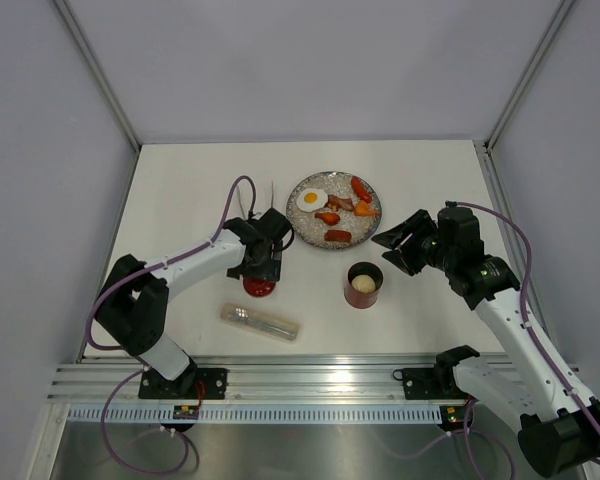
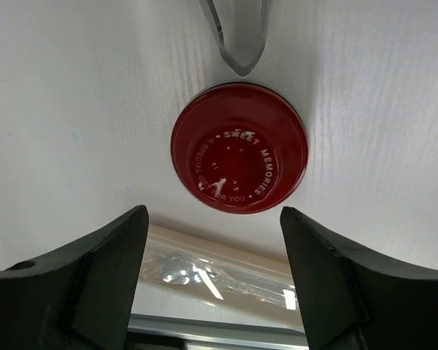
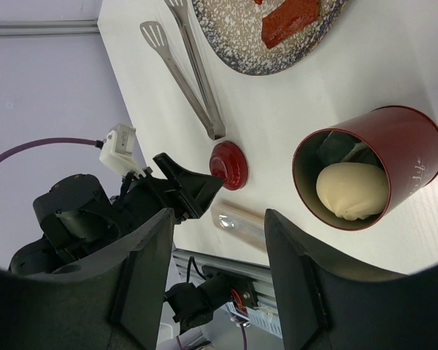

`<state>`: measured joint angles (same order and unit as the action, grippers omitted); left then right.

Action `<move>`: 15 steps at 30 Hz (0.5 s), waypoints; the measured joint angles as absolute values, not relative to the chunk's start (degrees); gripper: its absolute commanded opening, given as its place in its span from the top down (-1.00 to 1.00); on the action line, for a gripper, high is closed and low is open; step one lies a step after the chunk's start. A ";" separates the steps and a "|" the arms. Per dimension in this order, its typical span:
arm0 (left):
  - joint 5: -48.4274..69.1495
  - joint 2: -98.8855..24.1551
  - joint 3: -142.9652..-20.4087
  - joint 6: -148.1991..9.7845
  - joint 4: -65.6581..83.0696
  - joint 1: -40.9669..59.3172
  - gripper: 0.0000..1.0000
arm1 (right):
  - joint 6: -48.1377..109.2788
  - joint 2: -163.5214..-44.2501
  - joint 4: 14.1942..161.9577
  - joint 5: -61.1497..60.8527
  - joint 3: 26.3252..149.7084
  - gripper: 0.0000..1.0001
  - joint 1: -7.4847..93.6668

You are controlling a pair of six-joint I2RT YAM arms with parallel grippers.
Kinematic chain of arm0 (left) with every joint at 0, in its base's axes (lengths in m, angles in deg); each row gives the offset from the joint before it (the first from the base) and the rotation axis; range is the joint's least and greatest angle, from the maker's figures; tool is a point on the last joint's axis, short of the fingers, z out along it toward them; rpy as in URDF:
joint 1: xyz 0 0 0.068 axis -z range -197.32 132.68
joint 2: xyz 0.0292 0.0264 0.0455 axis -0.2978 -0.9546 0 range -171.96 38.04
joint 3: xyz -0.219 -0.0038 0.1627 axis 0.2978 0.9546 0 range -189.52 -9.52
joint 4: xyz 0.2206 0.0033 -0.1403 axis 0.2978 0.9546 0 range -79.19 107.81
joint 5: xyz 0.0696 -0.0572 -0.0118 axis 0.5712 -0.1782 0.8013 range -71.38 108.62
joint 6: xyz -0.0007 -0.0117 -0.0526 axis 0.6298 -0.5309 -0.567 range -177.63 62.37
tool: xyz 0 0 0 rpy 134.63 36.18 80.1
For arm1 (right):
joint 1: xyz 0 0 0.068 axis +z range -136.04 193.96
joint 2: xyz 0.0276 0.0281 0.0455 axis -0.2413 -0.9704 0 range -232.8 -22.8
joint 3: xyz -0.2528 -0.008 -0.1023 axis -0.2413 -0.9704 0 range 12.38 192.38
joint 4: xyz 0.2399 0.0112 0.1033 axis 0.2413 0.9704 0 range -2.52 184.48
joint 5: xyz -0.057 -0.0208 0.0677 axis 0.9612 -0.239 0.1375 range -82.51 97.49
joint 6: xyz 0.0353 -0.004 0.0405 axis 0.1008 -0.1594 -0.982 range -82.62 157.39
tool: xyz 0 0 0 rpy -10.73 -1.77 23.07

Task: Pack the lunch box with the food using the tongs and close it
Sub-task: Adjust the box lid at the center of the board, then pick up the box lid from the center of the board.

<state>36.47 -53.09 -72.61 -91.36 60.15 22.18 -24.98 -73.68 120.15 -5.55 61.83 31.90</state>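
Observation:
The red lunch box (image 1: 364, 284) stands upright and uncovered, a pale round ball (image 3: 350, 191) inside it. Its round red lid (image 2: 239, 147) lies flat on the table to the left. My left gripper (image 2: 213, 219) hovers just above the lid, open, with nothing between its fingers. The silver tongs (image 3: 190, 73) lie on the table beyond the lid, their joined end (image 2: 237, 36) nearly touching it. A fried egg (image 1: 312, 198), sausages (image 1: 337, 236) and shrimp (image 1: 328, 217) lie on the speckled plate (image 1: 372, 222). My right gripper (image 1: 395, 248) hangs open and empty right of the lunch box.
A clear plastic packet (image 1: 260, 322) lies near the front edge, below the lid. The metal rail (image 1: 310, 375) runs along the table's near side. White walls enclose the table on three sides.

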 measured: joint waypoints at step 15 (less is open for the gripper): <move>33.21 -54.99 -70.75 -92.46 54.84 20.32 -0.39 | -25.01 -73.68 120.12 -5.61 61.83 -0.22 31.90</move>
<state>33.21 -54.99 -70.75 -92.46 54.84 20.32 -25.01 -73.68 120.12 -5.61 61.83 31.90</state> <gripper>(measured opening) 0.702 0.604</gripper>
